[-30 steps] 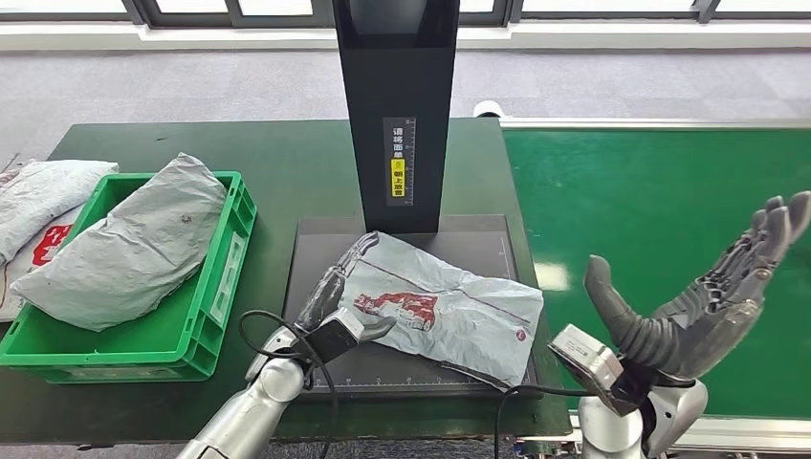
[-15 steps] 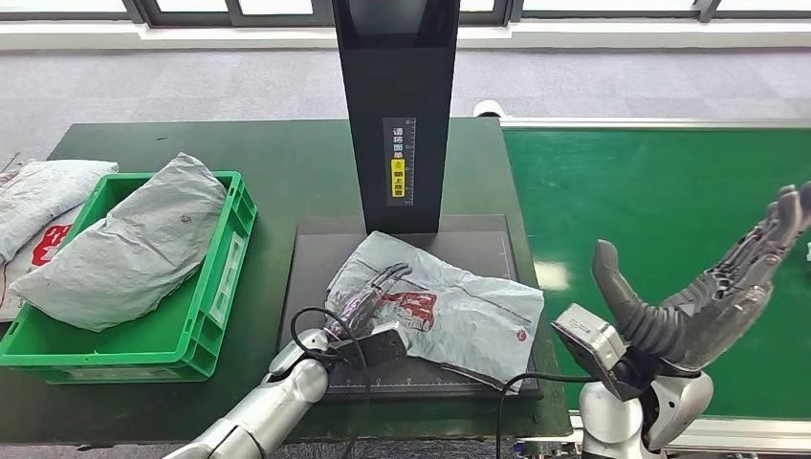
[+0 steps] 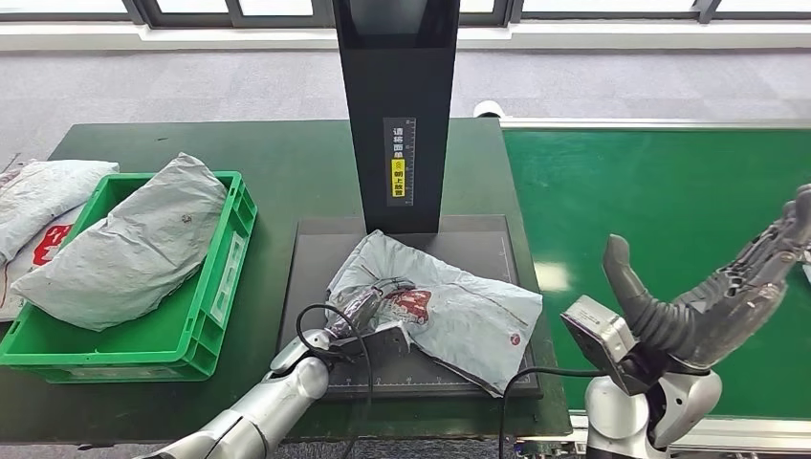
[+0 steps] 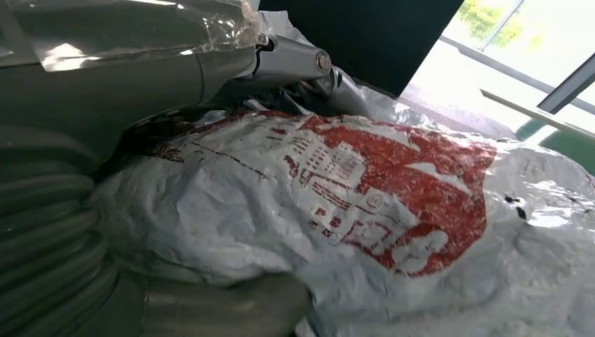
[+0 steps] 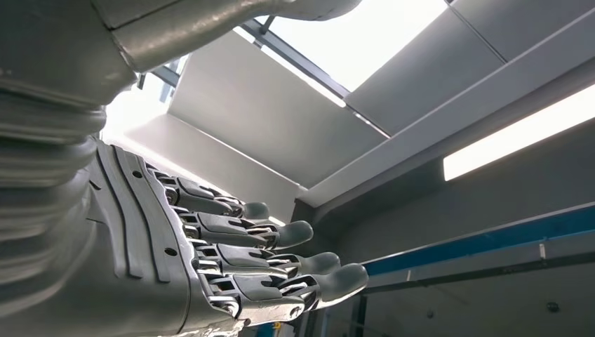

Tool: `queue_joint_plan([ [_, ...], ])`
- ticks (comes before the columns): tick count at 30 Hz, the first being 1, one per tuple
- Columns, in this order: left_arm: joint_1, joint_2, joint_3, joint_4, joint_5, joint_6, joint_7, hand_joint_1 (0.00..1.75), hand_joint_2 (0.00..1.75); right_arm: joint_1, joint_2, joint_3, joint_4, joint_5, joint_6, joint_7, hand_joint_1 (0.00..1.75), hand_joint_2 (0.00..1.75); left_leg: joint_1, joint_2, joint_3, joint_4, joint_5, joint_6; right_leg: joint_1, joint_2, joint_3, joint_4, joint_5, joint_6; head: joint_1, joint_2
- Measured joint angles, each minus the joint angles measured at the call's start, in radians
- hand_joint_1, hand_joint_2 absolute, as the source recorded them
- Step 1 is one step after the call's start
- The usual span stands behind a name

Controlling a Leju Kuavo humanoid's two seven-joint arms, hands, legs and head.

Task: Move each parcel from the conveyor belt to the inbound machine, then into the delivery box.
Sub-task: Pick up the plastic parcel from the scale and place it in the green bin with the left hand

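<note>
Dark scanner platform (image 3: 316, 251) of the inbound machine (image 3: 396, 105) carries the parcel (image 3: 459, 311); since a second ago my left hand (image 3: 368, 304) has curled onto its near-left edge, gripping it. My right hand (image 3: 712, 296) hovers spread, empty, right of the platform.

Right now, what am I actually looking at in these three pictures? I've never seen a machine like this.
This is a two-armed humanoid robot sorting parcels. The wide picture is from its head, looking down; the other two come from cameras at its wrists. Its left hand grips a grey parcel with red print lying on the dark scanning platform under the black column. Its right hand is raised, fingers spread, holding nothing, above the green conveyor belt. Another grey parcel lies in the green box.
</note>
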Motion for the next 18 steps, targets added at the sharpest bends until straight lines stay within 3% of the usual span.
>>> queue_joint_plan([
  [12, -0.027, -0.001, 0.0, 0.022, 0.0, 0.004, 0.0, 1.24, 1.75, -0.005, 0.0, -0.004, 0.0, 0.0, 0.0, 0.0, 0.0, 1.75, 0.0, 0.0, 0.0, 0.0, 0.0, 0.0, 0.0, 0.0, 0.0, 0.0, 0.0, 0.0, 0.0, 0.0],
  [16, -0.028, -0.003, 0.0, 0.025, 0.0, 0.004, 0.0, 1.7, 1.75, -0.005, 0.0, -0.004, 0.0, 0.0, 0.0, 0.0, 0.0, 1.75, 0.0, 0.0, 0.0, 0.0, 0.0, 0.0, 0.0, 0.0, 0.001, 0.0, 0.0, 0.0, 0.0, 0.0],
  [18, -0.029, -0.003, 0.0, 0.026, 0.0, 0.006, 0.001, 1.75, 1.75, -0.005, 0.0, -0.004, 0.0, 0.0, 0.0, 0.0, 0.0, 1.75, 0.0, 0.0, 0.0, 0.0, 0.0, 0.0, 0.0, 0.0, 0.001, 0.0, 0.0, 0.0, 0.0, 0.0],
])
